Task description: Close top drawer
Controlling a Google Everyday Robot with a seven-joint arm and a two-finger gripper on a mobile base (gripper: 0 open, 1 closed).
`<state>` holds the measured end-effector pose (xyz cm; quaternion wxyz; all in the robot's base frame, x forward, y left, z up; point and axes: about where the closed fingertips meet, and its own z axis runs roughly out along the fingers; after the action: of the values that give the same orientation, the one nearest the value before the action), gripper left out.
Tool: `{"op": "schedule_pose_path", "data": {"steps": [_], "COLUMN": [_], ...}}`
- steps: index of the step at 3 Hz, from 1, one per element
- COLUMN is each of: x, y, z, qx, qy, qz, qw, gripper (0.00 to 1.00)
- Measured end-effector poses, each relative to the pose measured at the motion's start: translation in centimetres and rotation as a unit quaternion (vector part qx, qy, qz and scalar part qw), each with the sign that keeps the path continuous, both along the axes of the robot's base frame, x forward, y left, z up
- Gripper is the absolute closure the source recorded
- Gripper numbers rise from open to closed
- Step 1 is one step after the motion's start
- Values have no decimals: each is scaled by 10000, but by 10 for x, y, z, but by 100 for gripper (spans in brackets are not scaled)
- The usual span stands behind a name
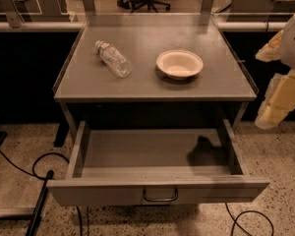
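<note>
The top drawer (pixel 157 194) is a wide, shallow grey metal drawer. It stands pulled far out from under the grey table top (pixel 152 85), and its bare inside shows. A small curved wire handle (pixel 160 195) sits at the centre of its flat front. My cream-coloured arm with the gripper (pixel 271 114) hangs at the right edge of the view. It is beside the table's right front corner, above and to the right of the drawer, and touches nothing.
A clear plastic bottle (pixel 113 59) lies on its side on the table top, next to a white bowl (pixel 179 64). Black cables (pixel 19 168) run over the speckled floor on the left and under the drawer. Office chairs and desks stand behind.
</note>
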<state>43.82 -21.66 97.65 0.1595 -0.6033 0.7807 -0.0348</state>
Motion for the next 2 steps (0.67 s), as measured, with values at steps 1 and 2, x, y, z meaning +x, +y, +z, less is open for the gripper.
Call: {"op": "schedule_pose_path", "data": {"steps": [1, 2], "x": [0, 0], "y": [0, 0], "z": [0, 0], "qx": [0, 0], "qy": [0, -1], "qz": [0, 0], "qw": [10000, 10000], "gripper": [42, 66]}}
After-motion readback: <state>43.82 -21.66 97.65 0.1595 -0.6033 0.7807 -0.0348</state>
